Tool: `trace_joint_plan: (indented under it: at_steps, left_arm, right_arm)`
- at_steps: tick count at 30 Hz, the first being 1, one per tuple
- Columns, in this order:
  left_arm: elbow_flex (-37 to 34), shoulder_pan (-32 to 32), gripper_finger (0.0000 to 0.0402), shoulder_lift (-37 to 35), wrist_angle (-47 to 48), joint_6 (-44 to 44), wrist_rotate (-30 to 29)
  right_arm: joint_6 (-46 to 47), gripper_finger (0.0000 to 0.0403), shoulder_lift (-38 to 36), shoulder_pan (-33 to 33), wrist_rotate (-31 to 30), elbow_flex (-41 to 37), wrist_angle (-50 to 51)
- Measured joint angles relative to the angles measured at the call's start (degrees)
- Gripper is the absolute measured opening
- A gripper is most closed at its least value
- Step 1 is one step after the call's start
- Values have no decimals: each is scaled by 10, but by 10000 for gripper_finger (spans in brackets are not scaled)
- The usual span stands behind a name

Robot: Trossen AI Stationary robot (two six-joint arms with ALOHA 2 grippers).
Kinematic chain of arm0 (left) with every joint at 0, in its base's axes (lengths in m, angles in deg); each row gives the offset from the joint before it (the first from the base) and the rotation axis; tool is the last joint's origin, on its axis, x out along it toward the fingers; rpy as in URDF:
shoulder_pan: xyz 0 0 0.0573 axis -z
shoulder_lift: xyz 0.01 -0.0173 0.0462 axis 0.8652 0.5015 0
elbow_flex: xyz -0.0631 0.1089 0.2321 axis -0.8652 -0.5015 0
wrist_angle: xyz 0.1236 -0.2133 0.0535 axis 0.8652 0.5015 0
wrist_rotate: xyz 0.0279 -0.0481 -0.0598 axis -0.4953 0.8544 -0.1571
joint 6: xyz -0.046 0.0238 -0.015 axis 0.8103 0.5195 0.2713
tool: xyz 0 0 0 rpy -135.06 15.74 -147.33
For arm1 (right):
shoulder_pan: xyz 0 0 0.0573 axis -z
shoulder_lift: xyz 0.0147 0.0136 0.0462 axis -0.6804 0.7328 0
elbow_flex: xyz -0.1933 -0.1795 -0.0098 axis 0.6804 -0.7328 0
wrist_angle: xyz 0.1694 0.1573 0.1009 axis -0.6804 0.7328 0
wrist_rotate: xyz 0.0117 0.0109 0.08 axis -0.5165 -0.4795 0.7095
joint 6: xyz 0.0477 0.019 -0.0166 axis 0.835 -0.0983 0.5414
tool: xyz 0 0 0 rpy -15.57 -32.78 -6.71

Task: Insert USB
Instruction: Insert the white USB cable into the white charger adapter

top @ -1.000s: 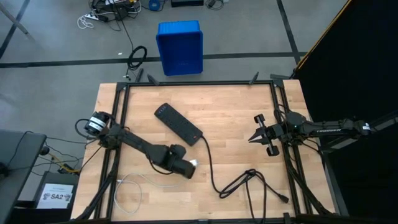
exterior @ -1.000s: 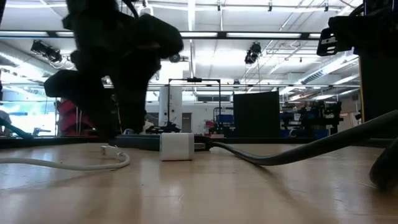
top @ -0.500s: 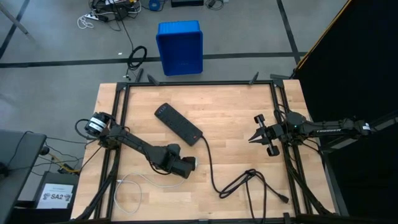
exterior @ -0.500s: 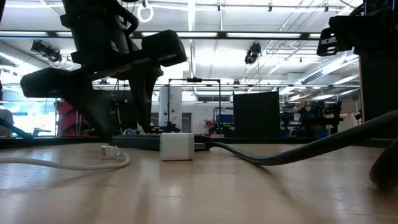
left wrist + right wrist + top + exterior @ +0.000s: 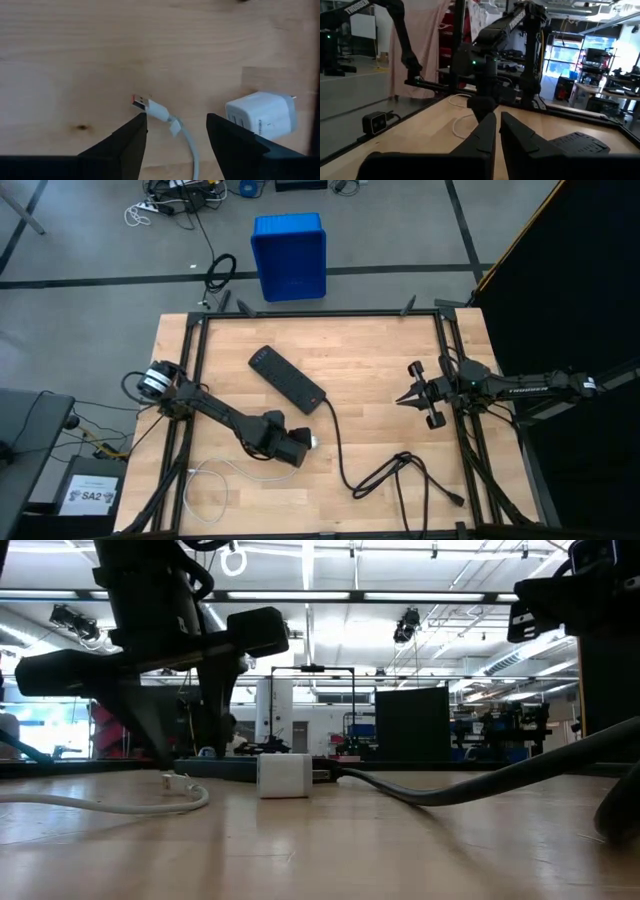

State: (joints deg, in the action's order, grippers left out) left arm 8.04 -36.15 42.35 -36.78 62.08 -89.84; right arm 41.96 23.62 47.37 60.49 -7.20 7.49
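Note:
The USB is a thin white cable lying in a loop near the table's front left. Its plug end lies flat on the wood beside the white charger cube, which stands on the table. My left gripper points steeply down over the plug end and is open. One finger stands on each side of the cable just behind the plug, and neither touches it. My right gripper is shut and hangs raised at the table's right edge.
A long black power strip lies slantwise behind the cube. Its thick black cord runs toward the front right and coils there. A blue bin stands on the floor beyond the far edge. The strip and its cord lie between the two arms.
My left gripper has rolled about its own pointing line while staying over the USB plug end. The plug, the cable and the cube have not moved.

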Motion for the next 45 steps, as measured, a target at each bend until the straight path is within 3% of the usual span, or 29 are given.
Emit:
trace_joint_plan:
  at_steps: [8, 23, 36, 41, 45]
  left_arm:
    - [0, 0, 193, 32, -35, 22, 2]
    - [2, 0, 187, 50, -13, 66, 2]
    - [1, -4, 67, 51, 12, 47, 4]
    - [0, -5, 11, 51, 12, -30, -5]
    - [9, -5, 4, 52, 15, -145, -5]
  right_arm:
    - [0, 4, 0, 0, -1, 0, 0]
    - [-16, 2, 0, 1, -18, 0, -8]
    - [-11, 1, 0, 1, -18, 0, -12]
    - [-11, 3, 0, 1, -18, 0, -12]
    - [-11, 1, 0, 1, -39, 0, -12]
